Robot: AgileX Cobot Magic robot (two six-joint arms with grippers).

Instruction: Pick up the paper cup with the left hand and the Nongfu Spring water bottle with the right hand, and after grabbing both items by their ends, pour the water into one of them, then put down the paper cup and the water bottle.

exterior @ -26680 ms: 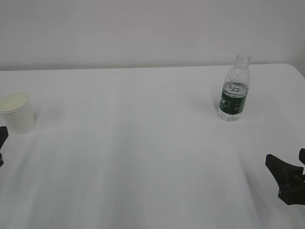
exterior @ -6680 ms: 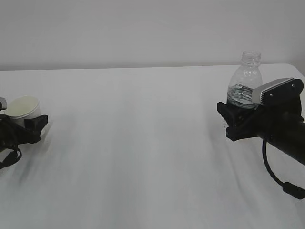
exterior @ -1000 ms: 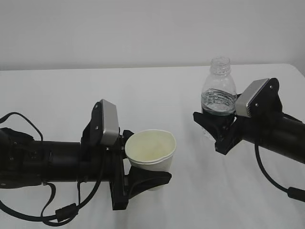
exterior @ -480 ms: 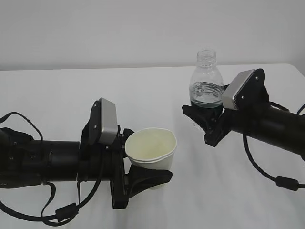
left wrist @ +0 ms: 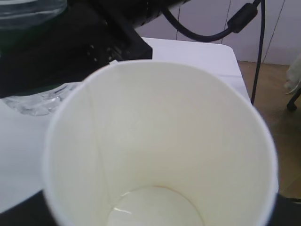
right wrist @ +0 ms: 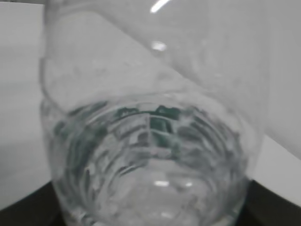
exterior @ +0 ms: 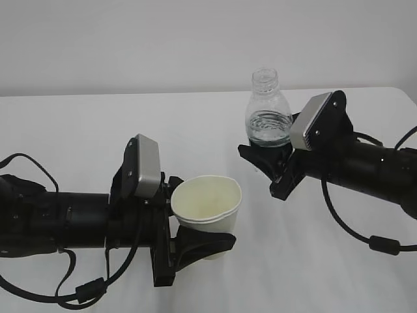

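The white paper cup (exterior: 207, 201) is held off the table at centre, upright, with my left gripper (exterior: 194, 220) shut around its lower half. From the left wrist its cream inside (left wrist: 160, 141) fills the view and looks empty. To its upper right the Nongfu Spring water bottle (exterior: 266, 111) stands upright and capless, my right gripper (exterior: 267, 168) shut on its lower part and hiding the green label. The water (exterior: 268, 128) reaches the bottle's shoulder. The bottle (right wrist: 150, 141) fills the right wrist view, hiding the jaws. A small gap separates bottle and cup.
A white table (exterior: 195, 117) stretches under both arms, with a plain white wall behind. Its right edge (exterior: 408, 96) lies near the right arm. In the left wrist view the right arm's black cable (left wrist: 244, 19) hangs above the cup, with wooden floor (left wrist: 273, 103) beyond the table.
My right gripper has carried the bottle leftward and a little higher, closer to the cup. The left arm has carried the cup from the table's left side to the centre.
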